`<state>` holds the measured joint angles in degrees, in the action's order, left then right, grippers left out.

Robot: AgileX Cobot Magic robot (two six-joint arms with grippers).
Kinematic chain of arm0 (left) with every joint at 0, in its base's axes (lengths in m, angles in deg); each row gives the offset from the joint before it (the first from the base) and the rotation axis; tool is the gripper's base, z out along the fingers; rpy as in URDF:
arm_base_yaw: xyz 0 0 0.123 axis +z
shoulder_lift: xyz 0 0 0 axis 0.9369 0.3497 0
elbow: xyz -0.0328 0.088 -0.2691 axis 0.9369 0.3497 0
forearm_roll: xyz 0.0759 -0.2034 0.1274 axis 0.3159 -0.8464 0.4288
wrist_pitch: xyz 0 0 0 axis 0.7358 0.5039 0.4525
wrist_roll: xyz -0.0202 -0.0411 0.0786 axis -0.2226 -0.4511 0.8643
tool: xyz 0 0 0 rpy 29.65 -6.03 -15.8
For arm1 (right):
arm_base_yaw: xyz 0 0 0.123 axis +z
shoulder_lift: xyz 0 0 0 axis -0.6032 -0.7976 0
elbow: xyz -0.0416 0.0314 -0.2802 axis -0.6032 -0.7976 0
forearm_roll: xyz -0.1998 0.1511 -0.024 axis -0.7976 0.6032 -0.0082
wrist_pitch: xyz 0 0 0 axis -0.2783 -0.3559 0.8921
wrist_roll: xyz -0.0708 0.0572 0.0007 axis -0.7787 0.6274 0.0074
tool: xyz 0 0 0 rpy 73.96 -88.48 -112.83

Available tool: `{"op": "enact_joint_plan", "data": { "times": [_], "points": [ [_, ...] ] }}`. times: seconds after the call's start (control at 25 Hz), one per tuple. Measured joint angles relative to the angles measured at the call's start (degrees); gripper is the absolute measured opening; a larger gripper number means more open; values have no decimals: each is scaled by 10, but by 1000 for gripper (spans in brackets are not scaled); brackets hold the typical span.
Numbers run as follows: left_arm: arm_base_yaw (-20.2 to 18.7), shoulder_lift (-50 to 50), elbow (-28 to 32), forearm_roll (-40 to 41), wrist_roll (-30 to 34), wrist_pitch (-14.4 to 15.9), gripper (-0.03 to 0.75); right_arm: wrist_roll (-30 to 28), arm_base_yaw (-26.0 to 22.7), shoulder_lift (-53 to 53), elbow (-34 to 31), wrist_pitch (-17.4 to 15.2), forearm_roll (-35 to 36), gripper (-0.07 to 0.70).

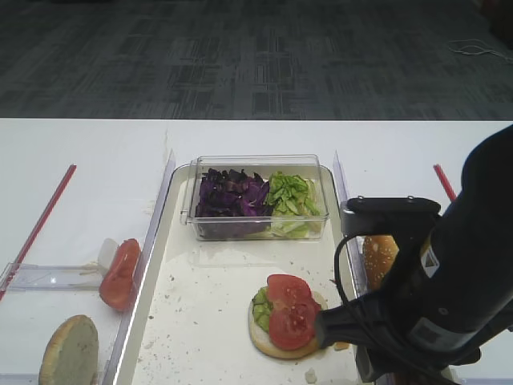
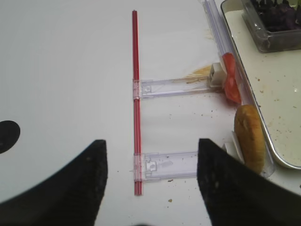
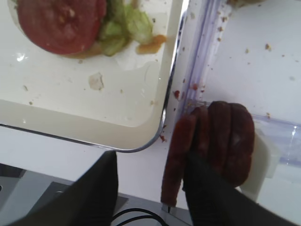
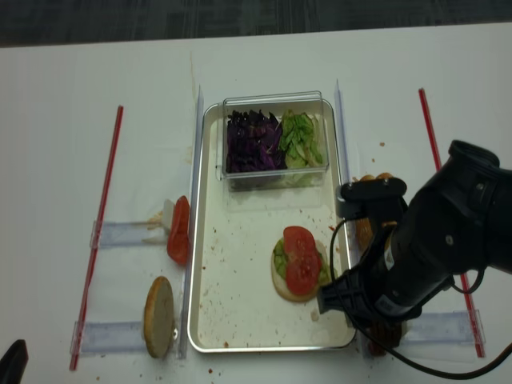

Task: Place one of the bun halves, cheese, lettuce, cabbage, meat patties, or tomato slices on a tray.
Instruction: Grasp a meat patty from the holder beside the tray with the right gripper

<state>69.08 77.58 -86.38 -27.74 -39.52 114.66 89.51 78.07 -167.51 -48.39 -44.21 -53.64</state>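
Several dark red meat patties [image 3: 230, 141] stand on edge in a clear holder just right of the tray [image 3: 94, 108]. My right gripper [image 3: 151, 157] is open around the leftmost patty [image 3: 178, 150]. That patty lies against the right finger [image 3: 207, 188], while a gap separates it from the left finger. On the tray [image 1: 152, 281] lies a bun half [image 1: 276, 346] topped with lettuce and tomato slices [image 1: 292, 309]. An orange scrap [image 3: 150, 44], perhaps cheese, lies beside it. My left gripper [image 2: 150, 150] hangs open over bare table, holding nothing.
A clear box at the tray's far end holds cabbage [image 1: 232, 196] and lettuce [image 1: 292, 196]. Left of the tray stand tomato slices [image 1: 120, 273] and a bun half [image 1: 70, 349]. Another bun [image 1: 378, 257] stands right of it. Red strips [image 2: 135, 94] edge both sides.
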Motion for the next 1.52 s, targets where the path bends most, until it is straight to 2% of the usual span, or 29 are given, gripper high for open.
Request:
{"op": "enact_joint_plan", "data": {
  "times": [0.76,1.12,1.28,1.52],
  "points": [
    [0,0,0,0,0,0,421,-3,0,-28,5,-10,-3,375],
    [0,0,0,0,0,0,421,3,0,-34,7,-27,-37,233],
    [0,0,0,0,0,0,421,3,0,-34,7,-32,-43,131],
    [0,0,0,0,0,0,421,3,0,-34,7,-33,-43,120]
  ]
}}
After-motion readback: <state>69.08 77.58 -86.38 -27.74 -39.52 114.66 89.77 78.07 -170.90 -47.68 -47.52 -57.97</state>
